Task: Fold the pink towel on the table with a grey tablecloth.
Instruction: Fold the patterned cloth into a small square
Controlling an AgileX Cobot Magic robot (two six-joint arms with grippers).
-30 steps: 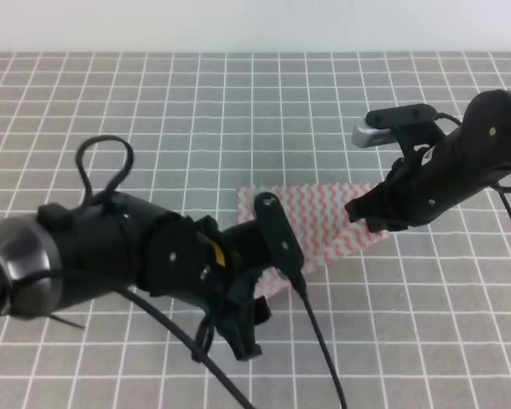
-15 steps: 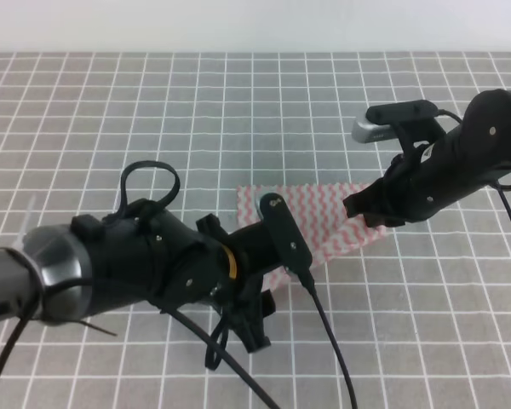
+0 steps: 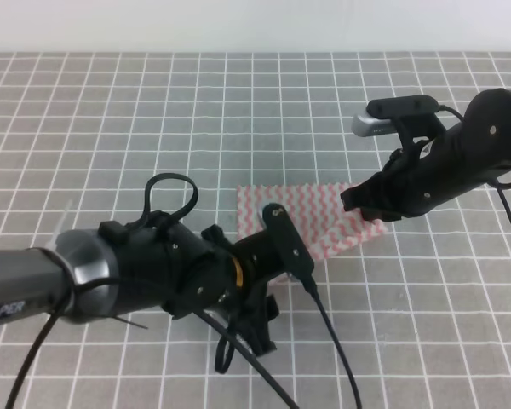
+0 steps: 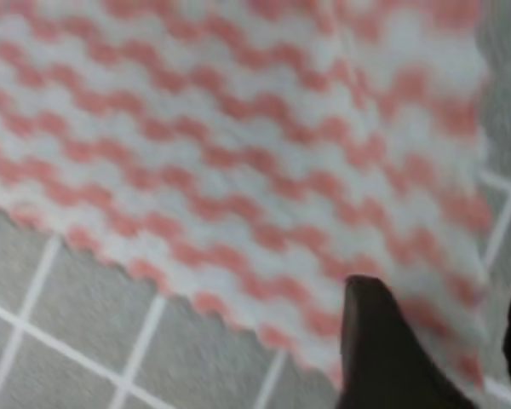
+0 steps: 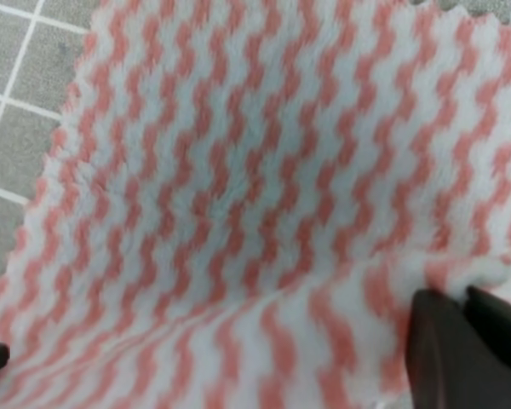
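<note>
Thin pink-and-white zigzag-striped towel (image 3: 311, 217) lies mid-table on the grey white-gridded tablecloth (image 3: 196, 119). Since a second ago its right corner has barely moved, and the cloth looks about as spread; fold appears under way. Left arm has extended further over the near-left edge. Right gripper (image 5: 460, 341) pinched tight on a towel edge. Left gripper (image 4: 434, 341) slightly parted at the near hem; grasp unclear.

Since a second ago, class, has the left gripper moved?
Yes. The left gripper has shifted right and toward the camera across the tablecloth grid, while the towel keeps roughly its place.
</note>
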